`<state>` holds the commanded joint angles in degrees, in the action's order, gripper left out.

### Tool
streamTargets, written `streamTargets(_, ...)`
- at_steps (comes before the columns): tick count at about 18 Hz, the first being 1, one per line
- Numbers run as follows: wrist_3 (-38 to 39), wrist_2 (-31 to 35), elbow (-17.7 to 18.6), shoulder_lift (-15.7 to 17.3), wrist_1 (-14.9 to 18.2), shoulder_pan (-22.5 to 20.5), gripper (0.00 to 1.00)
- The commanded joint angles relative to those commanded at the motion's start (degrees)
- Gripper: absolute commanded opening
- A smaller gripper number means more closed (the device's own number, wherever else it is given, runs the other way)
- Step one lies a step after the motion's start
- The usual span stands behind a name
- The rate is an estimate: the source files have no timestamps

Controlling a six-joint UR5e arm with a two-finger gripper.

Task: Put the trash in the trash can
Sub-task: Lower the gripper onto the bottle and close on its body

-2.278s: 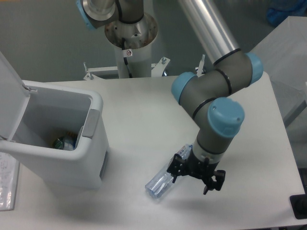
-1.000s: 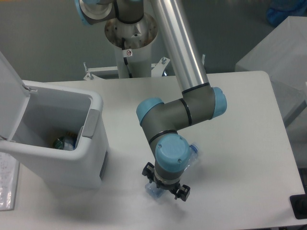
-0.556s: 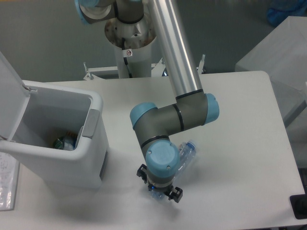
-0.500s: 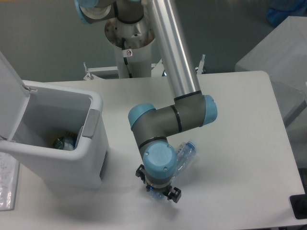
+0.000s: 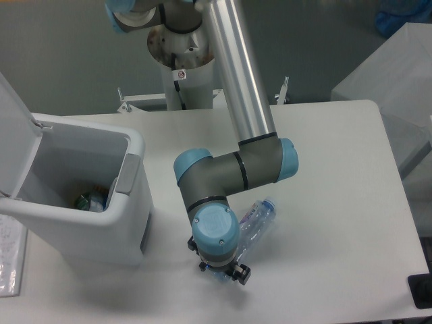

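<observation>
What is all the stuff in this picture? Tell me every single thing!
bottle: one, clear with a blue cap, lying on the table, its lower end hidden under the robot's wrist.
trash can: one, white with a grey panel on the rim, lid open, at the left of the table.
trash inside the can: a few pieces, greenish and clear, at the bottom; too small to count.
table: one, white, under everything.
paper sheet: one, white, at the left edge beside the can.
robot arm: one, silver and grey with blue caps, reaching down from the back.
tool: one, black, down at the bottle's lower end; fingers mostly hidden.
</observation>
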<state>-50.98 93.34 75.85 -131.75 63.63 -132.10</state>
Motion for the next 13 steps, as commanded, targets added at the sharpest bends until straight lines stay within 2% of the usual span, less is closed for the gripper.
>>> streamTargets(7,0.79,-0.18,-0.18,0.09,-0.09,0.00,0.60)
streamTargets(13,0.62,-0.79,-0.35,1.23,-0.09,-0.35,0.53)
